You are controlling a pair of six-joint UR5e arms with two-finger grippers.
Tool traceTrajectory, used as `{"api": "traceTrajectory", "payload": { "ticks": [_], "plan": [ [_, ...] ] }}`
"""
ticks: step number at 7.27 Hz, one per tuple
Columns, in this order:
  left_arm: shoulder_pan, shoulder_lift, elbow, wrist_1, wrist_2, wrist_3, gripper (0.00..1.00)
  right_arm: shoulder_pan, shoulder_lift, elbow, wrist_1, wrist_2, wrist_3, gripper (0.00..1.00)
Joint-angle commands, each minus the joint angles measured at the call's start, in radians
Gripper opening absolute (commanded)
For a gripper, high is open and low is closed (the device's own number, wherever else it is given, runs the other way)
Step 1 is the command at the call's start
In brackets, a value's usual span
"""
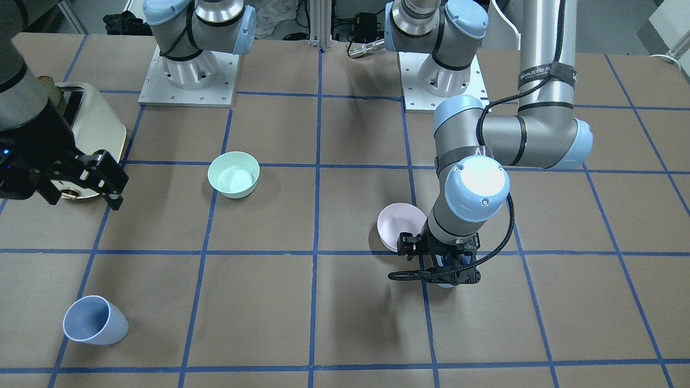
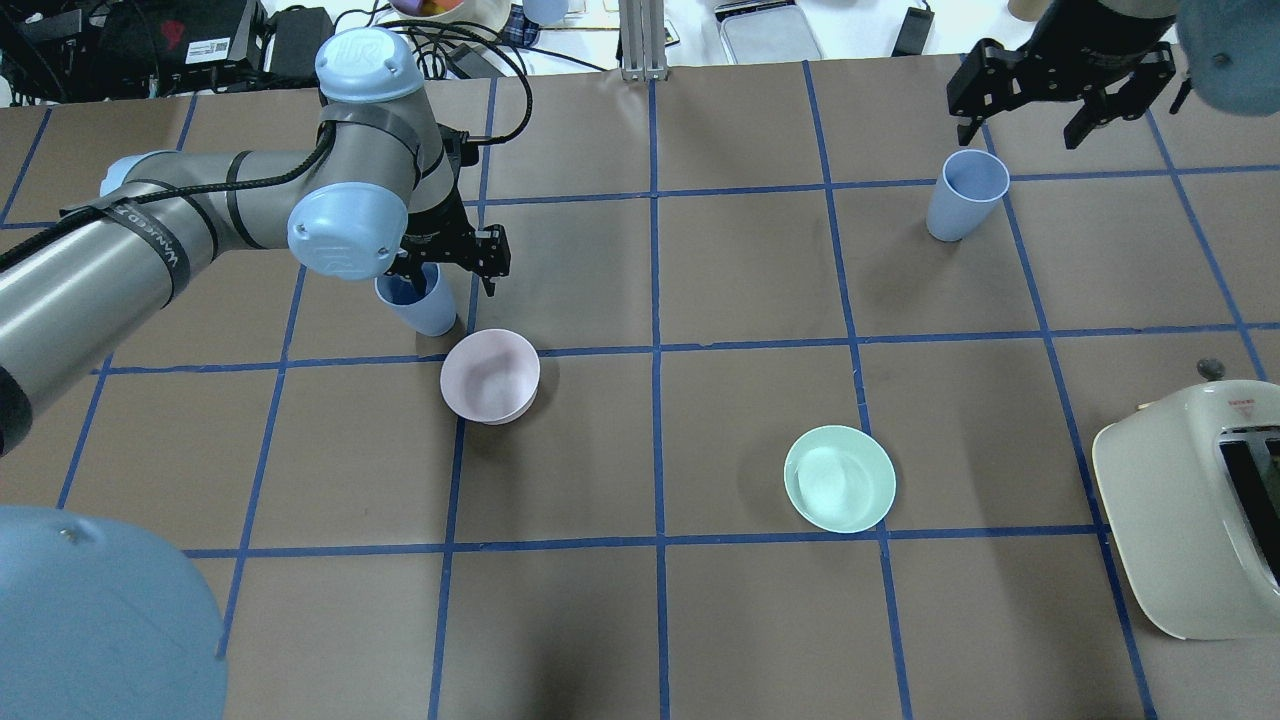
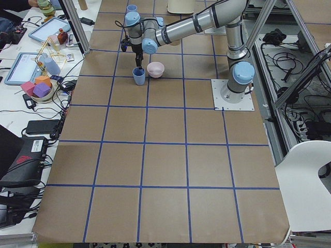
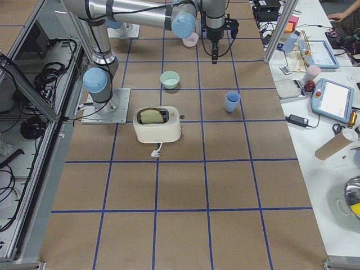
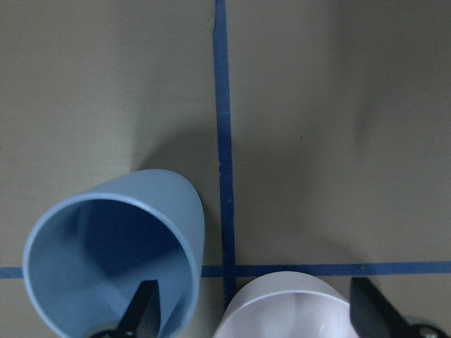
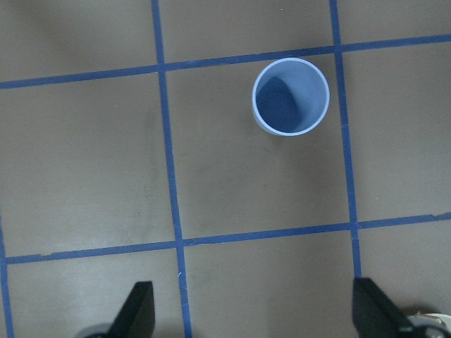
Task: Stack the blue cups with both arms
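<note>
Left gripper (image 2: 448, 272) spread wide, low over first blue cup (image 2: 425, 310): one finger inside mouth, other outside, toward pink bowl (image 2: 490, 375) just beside. Cup upright on desk (image 2: 750, 280), long axis vertical; closing would likely pinch cup wall. Second blue cup (image 2: 965, 195) upright, well apart across desk, nearer right gripper (image 2: 1020, 120). That gripper likewise spread and raised; cup lies ahead of it, not between fingers.
</note>
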Motion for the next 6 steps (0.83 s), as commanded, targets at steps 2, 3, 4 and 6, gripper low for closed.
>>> {"api": "traceTrajectory", "payload": {
  "ticks": [2,3,4,6],
  "plan": [
    [-0.002,-0.001,-0.010,0.001,0.022,0.003,0.00,-0.073,0.186,-0.033,-0.141,0.001,-0.086,1.00],
    [-0.002,0.011,-0.005,0.002,0.020,0.003,0.00,-0.073,0.265,-0.080,-0.184,0.002,-0.118,1.00],
    [-0.004,0.027,0.007,0.005,0.020,0.005,0.00,-0.075,0.327,-0.125,-0.183,0.002,-0.121,1.00],
    [-0.042,0.050,0.039,-0.010,0.040,0.000,0.00,-0.075,0.360,-0.124,-0.186,0.002,-0.176,1.00]
  ]
}}
